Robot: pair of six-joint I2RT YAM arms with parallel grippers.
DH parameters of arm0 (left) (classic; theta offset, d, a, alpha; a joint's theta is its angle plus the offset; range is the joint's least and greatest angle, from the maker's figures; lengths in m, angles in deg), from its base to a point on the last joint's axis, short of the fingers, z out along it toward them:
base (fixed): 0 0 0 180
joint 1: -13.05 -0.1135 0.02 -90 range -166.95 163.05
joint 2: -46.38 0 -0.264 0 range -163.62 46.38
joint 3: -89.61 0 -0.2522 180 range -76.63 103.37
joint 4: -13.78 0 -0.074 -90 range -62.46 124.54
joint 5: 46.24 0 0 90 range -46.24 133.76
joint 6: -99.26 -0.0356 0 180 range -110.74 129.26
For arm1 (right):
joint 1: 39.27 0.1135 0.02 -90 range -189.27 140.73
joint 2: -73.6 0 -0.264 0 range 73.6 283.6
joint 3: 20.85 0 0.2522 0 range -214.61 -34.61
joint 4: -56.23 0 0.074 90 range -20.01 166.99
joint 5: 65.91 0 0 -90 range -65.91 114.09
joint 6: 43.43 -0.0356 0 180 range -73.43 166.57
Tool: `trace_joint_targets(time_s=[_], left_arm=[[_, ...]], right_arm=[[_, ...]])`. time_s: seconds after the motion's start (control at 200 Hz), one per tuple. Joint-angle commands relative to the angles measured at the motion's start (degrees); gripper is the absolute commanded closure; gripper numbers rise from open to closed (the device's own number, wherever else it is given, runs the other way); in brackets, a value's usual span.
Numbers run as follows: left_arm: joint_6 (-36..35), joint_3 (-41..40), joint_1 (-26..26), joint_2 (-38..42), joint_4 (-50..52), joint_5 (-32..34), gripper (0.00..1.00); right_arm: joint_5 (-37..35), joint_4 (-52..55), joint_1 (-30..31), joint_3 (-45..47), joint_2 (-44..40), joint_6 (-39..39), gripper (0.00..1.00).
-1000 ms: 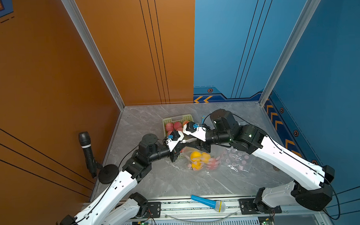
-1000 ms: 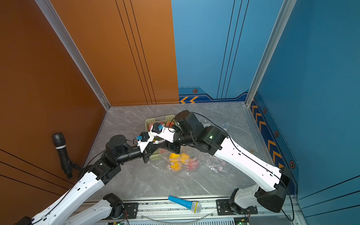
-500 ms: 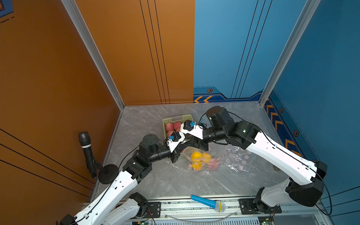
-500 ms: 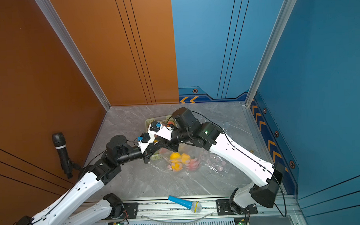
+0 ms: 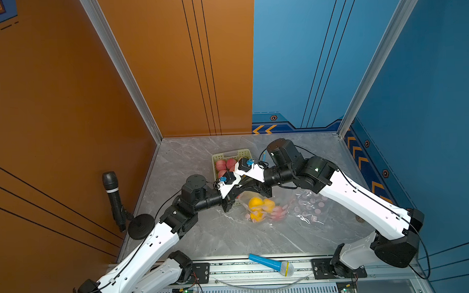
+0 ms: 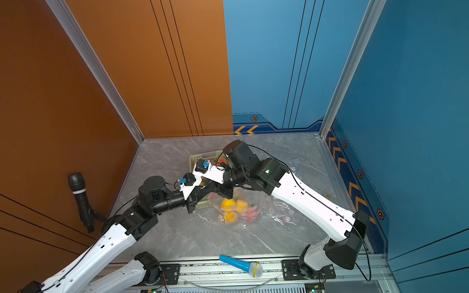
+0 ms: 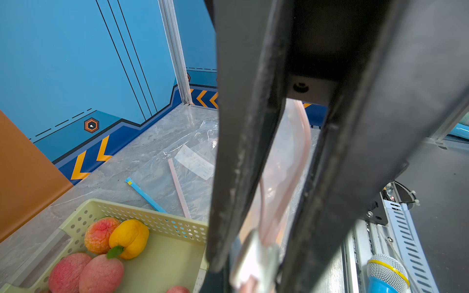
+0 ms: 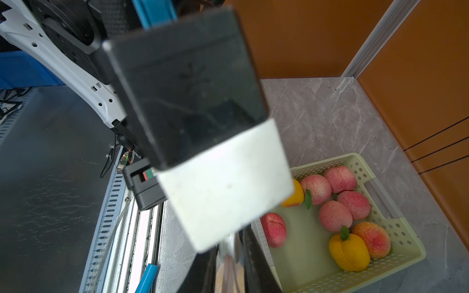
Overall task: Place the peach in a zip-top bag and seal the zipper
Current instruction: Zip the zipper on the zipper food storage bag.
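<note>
The clear zip-top bag (image 5: 297,204) (image 6: 267,207) hangs over mid-table with yellow fruit and a pink peach (image 5: 277,214) inside. My left gripper (image 5: 236,196) (image 6: 200,196) (image 7: 253,269) is shut on the bag's mouth end beside the basket. My right gripper (image 5: 244,189) (image 6: 206,191) (image 8: 232,269) meets it tip to tip. Its jaws stand narrowly open on either side of the pink zipper strip (image 7: 302,142), whose two tracks still bow apart there. More peaches (image 8: 335,215) (image 7: 101,274) lie in the pale green basket (image 5: 229,152) (image 8: 330,158).
A black microphone on a stand (image 5: 113,194) stands at the left wall. A blue toy microphone (image 5: 272,264) lies on the front rail. Spare flat bags (image 7: 193,162) lie to the right of the basket, towards the back right corner. Walls close three sides.
My right gripper has barely moved, and its jaws have narrowed around the zipper. The left arm has not moved.
</note>
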Motion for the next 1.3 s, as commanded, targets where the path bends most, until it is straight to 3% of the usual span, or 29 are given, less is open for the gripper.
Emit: trace_joint_targets(time_s=[0.0,0.39,1.297], left_arm=[[-1.0,1.3,0.4,0.5,0.4,-0.1,1.00],[-1.1,1.4,0.4,0.8,1.3,-0.1,1.00],[-0.7,-0.1,-1.7,4.0,2.6,2.7,1.00]], right_arm=[[0.0,2.4,-0.3,-1.5,0.5,0.4,0.79],[-3.5,7.8,-0.1,-4.0,0.3,3.3,0.97],[-11.2,14.2,0.2,-6.1,-2.3,5.9,1.00]])
